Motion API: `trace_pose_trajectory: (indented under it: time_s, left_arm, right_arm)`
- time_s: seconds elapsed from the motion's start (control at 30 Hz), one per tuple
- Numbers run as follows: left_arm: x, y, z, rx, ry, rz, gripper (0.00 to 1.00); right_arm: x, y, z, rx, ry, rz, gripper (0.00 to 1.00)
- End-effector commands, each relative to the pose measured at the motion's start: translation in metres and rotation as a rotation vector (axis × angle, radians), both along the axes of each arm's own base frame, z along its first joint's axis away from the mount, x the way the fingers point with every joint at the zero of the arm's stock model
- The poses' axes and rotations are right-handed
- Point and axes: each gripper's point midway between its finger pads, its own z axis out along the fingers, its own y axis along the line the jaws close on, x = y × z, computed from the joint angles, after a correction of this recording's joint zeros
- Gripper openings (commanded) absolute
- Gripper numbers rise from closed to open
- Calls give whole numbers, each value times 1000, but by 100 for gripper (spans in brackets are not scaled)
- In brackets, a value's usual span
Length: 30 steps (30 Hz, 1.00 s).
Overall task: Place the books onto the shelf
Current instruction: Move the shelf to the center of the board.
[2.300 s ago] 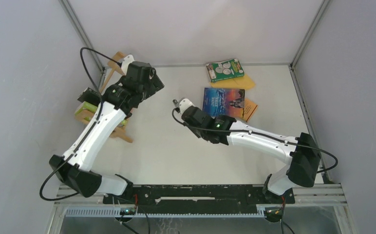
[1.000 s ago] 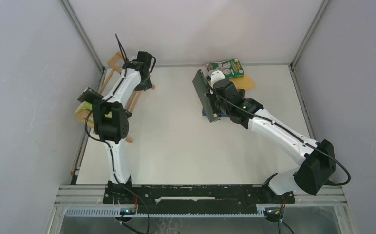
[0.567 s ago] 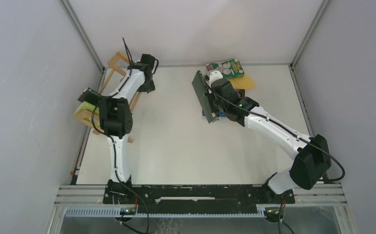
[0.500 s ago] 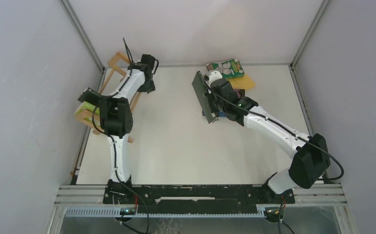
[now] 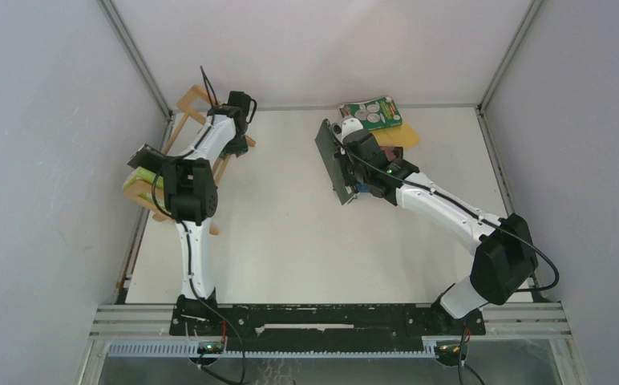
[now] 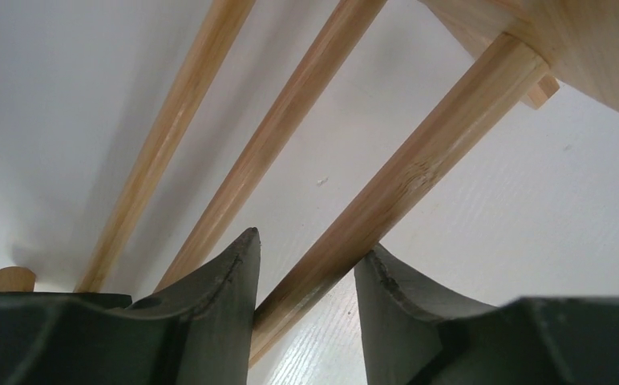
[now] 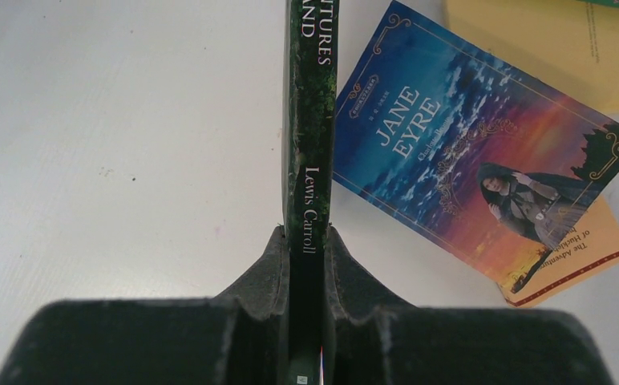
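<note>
The light-wood shelf (image 5: 190,104) stands along the left wall, with a lime-green book (image 5: 135,183) and a dark book (image 5: 147,154) at its near end. My left gripper (image 5: 238,143) is at the shelf's far end, its fingers closing on one slat (image 6: 418,160) that crosses between them (image 6: 306,257). My right gripper (image 5: 340,152) is shut on a dark green book (image 7: 310,120), held upright spine-first above the table (image 5: 332,164). Below it lies a blue book (image 7: 467,168). A green book with white circles (image 5: 370,114) and a yellow-orange book (image 5: 402,135) lie at the back.
An orange-edged book (image 7: 587,249) sticks out from under the blue one. Grey walls close in the white table (image 5: 290,241) on the left, back and right. Two more shelf slats (image 6: 170,136) run beside the one between the left fingers.
The left jaws have narrowed around the shelf slat. The right arm, holding the dark green book upright, has shifted toward the back.
</note>
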Motion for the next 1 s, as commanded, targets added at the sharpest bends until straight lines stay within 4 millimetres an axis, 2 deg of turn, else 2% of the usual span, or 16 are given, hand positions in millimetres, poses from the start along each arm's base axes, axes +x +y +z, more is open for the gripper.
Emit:
trace_pose_trajectory:
  time_s: [0.0, 0.27, 0.5, 0.67, 0.97]
  left_arm:
    - [21, -7, 21, -36, -82, -22, 45]
    - [19, -19, 23, -87, -99, -25, 35]
    - [19, -45, 28, -91, -111, -72, 31]
    - [17, -60, 30, -93, -113, -99, 22]
    - [11, -79, 34, -107, -115, -132, 18]
  right_arm:
    - [27, 14, 60, 137, -160, -31, 0]
    - [30, 8, 63, 136, -170, -39, 0]
    - [31, -1, 65, 125, -172, -57, 0]
    - [31, -5, 68, 125, -179, -65, 0]
    - [29, -8, 70, 120, -179, -77, 0]
